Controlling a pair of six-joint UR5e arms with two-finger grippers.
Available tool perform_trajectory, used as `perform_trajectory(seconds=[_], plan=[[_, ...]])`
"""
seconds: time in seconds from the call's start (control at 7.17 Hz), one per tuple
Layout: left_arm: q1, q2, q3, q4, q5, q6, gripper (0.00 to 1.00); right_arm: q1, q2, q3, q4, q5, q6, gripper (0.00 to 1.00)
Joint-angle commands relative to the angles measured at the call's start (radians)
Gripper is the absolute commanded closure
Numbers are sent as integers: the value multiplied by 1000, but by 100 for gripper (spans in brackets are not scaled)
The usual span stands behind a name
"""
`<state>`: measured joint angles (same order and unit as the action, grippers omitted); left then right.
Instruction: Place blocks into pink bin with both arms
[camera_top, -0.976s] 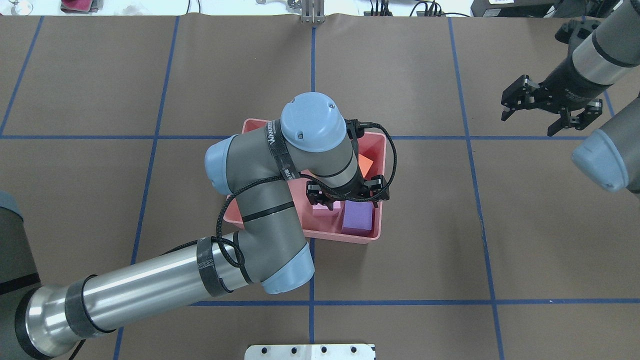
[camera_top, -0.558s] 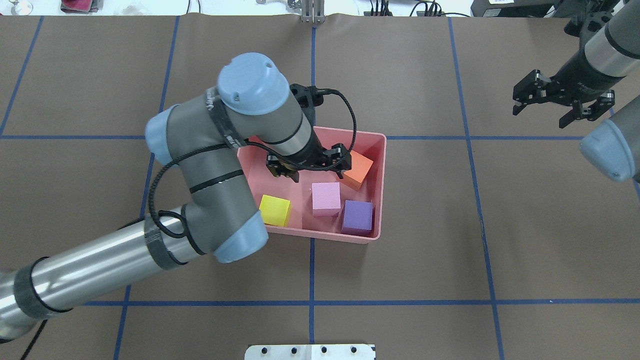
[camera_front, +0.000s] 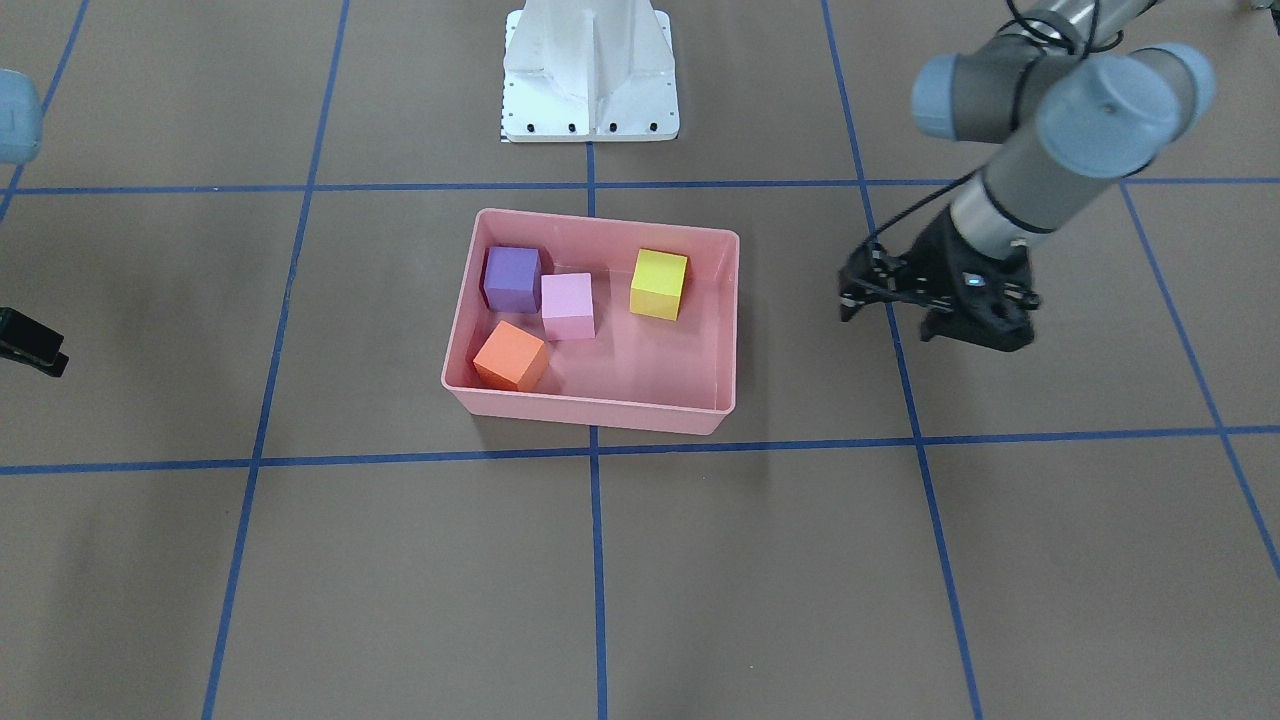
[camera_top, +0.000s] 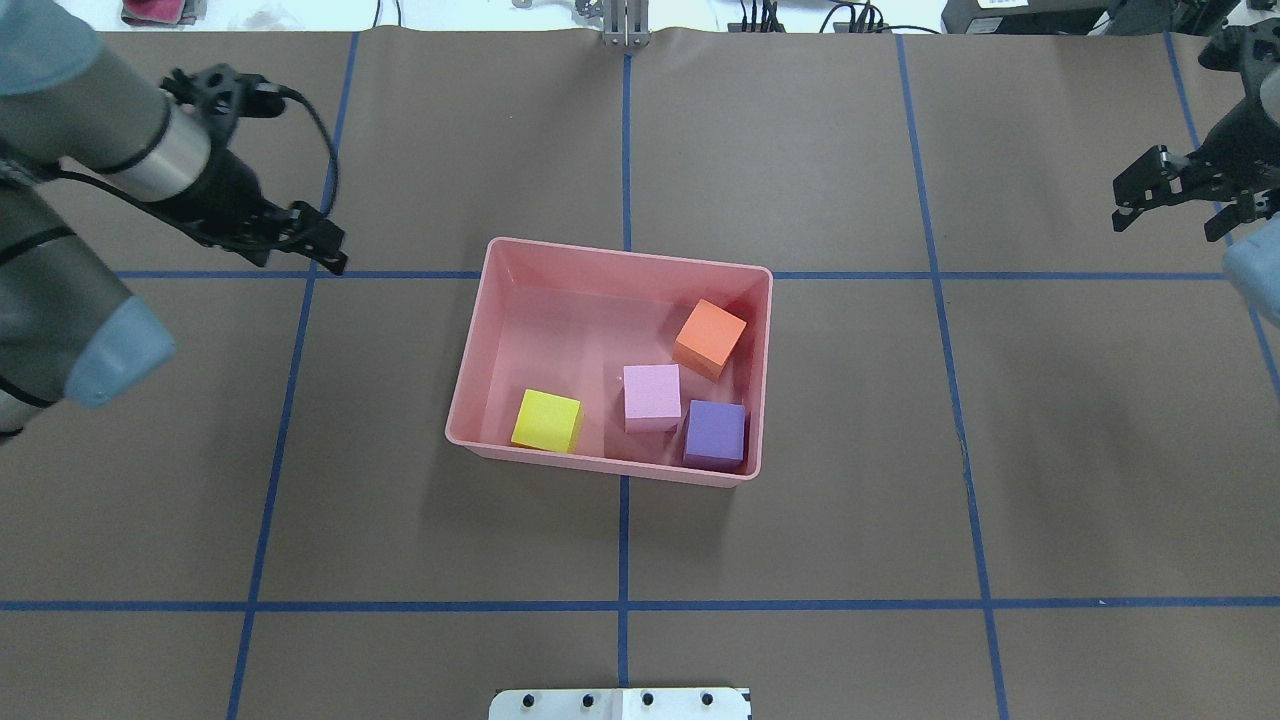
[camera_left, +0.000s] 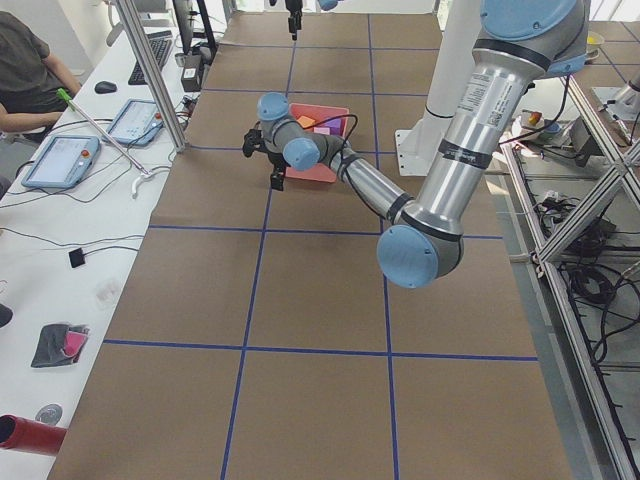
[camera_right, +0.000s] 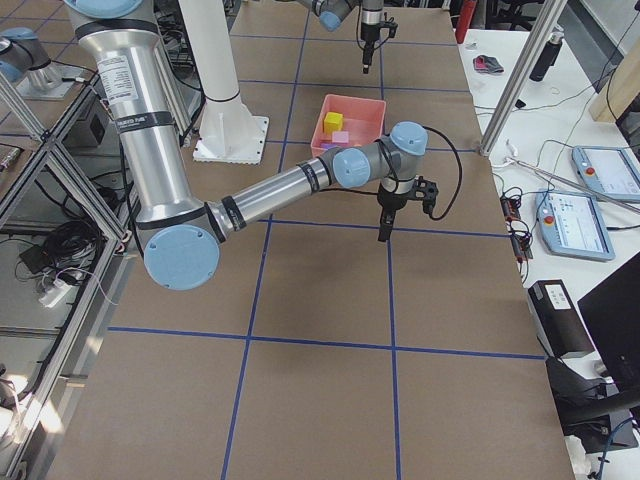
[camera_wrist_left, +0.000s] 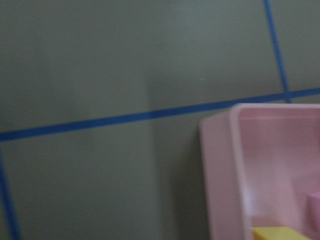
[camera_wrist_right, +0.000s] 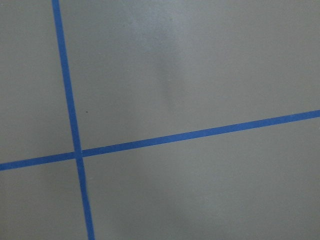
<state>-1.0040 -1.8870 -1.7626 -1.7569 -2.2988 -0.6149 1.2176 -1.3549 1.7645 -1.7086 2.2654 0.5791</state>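
The pink bin (camera_top: 620, 258) sits mid-table, and also shows in the front view (camera_front: 590, 410). Inside lie the orange block (camera_top: 712, 338), the light pink block (camera_top: 651, 396), the yellow block (camera_top: 547, 420) and the purple block (camera_top: 715, 433). My left gripper (camera_top: 295, 255) hangs open and empty over bare table, well left of the bin; the front view shows it too (camera_front: 890, 325). My right gripper (camera_top: 1175, 228) is open and empty at the far right edge. The left wrist view shows a bin corner (camera_wrist_left: 235, 150) and the yellow block (camera_wrist_left: 280, 233).
The white pedestal base (camera_front: 590, 80) stands at the robot's side of the table. Blue tape lines (camera_top: 624, 140) grid the brown surface. A metal post (camera_top: 625, 25) stands at the far edge. An operator (camera_left: 25, 70) sits at a side desk.
My left arm has lifted out of the bin and swung far to the left, uncovering all the blocks. My right gripper has drawn further back to the right.
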Motion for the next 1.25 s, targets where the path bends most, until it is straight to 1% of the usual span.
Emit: perform_trajectory(seconds=[0.0, 0.14, 0.28, 0.42, 0.56, 0.7, 0.84, 1.12], plan=[[-210, 149, 75, 10, -25, 335, 0, 49, -59, -5, 1, 2, -108, 0], [-281, 152, 128, 26, -27, 393, 0, 90, -73, -3, 1, 6, -154, 0], [-365, 154, 190, 31, -57, 516, 0, 120, -88, -3, 1, 19, -192, 0], [-436, 157, 240, 30, -77, 590, 0, 144, -104, -3, 1, 37, -214, 0], [-488, 204, 247, 30, -83, 634, 0, 158, -136, -3, 1, 49, -272, 0], [-493, 207, 241, 51, -83, 621, 0, 164, -156, -5, 1, 49, -298, 0], [-493, 194, 221, 142, -85, 560, 0, 164, -158, -6, 1, 49, -300, 0], [-495, 203, 195, 192, -85, 554, 0, 164, -156, -7, 3, 49, -300, 0]])
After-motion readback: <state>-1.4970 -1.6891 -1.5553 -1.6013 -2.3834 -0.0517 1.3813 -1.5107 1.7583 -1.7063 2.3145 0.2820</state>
